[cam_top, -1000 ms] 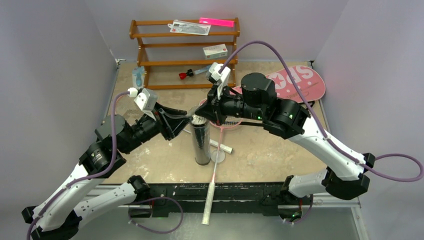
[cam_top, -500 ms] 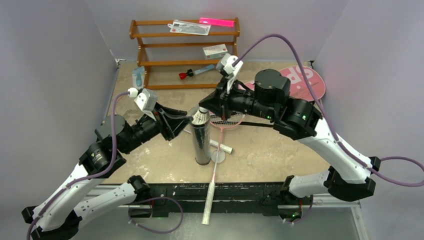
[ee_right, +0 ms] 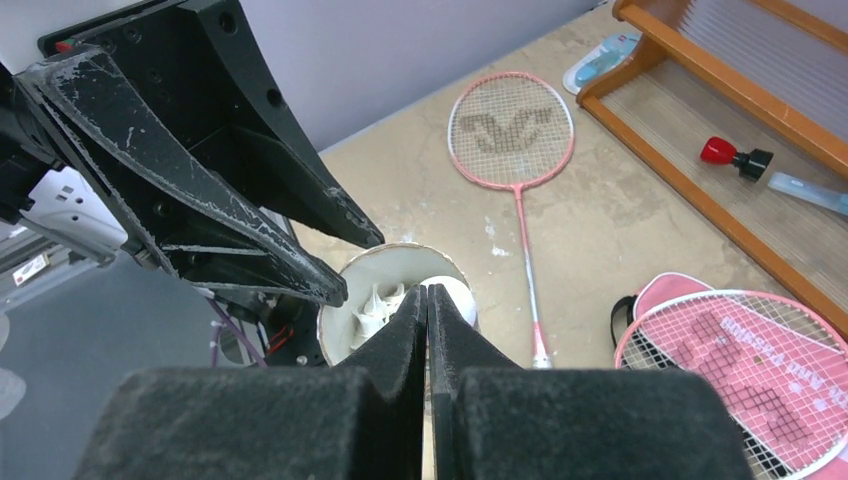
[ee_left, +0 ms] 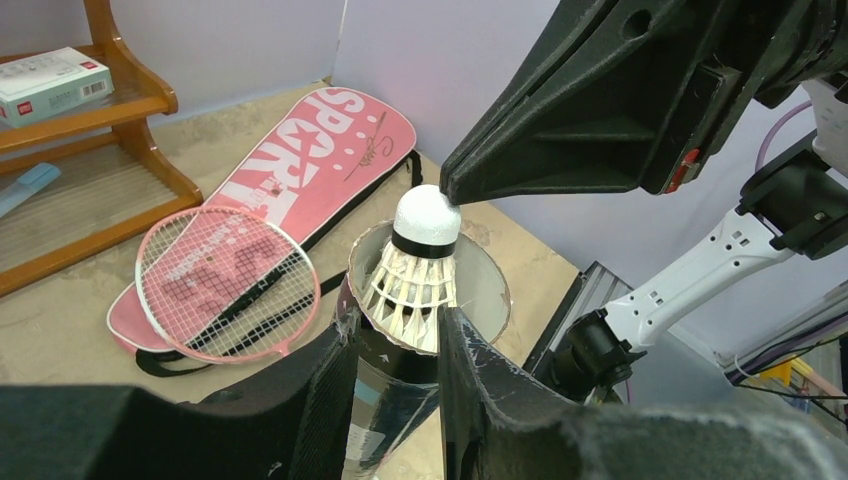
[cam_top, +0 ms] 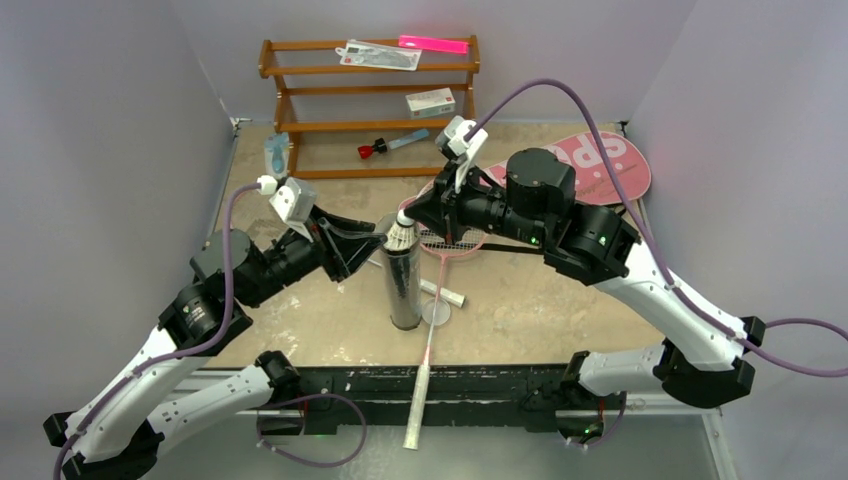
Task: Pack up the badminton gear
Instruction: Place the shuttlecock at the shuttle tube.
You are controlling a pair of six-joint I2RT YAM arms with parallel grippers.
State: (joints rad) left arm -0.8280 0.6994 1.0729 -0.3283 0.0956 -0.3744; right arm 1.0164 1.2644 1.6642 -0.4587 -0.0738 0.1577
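At the far right corner of the table (cam_top: 560, 300) lies the pink SPORT bag (cam_top: 600, 165), one racket (ee_left: 225, 278) overlapping it and the other racket (ee_right: 510, 130) toward the far left, both unpacked. Mid-table, the left end effector (ee_left: 395, 338) clamps the upright black tube (cam_top: 403, 290). The right end effector (ee_right: 427, 300), fingers pressed together, touches a shuttlecock (ee_left: 420, 270) seated in the tube's mouth. Most packing remains, I judge.

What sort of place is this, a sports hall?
Probably a robotics lab test cell, not a sports hall: plain grey walls box in one table, the left arm and right arm are mounted at its near edge, and a wooden rack holds small props.
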